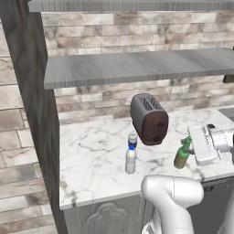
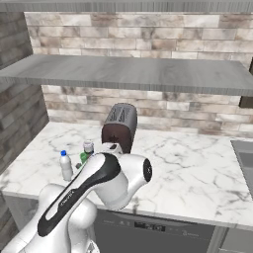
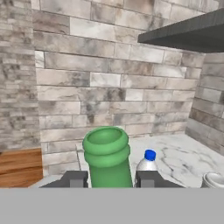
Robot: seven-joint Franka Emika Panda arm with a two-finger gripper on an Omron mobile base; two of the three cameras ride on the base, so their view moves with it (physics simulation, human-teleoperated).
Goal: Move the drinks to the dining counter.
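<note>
Brick-backed marble table (image 1: 96,155), center frame: gripper (image 3: 108,178) with jaws open around green bottle (image 1: 183,154) neck at right. Grasp step not yet done; next, close jaws on bottle, lift straight up, clear of toaster (image 1: 149,118) and water bottle (image 1: 130,158), then carry toward dining counter.

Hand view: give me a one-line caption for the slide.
Jaws either side of the green glass bottle neck, water bottle behind it, brick wall beyond.
</note>
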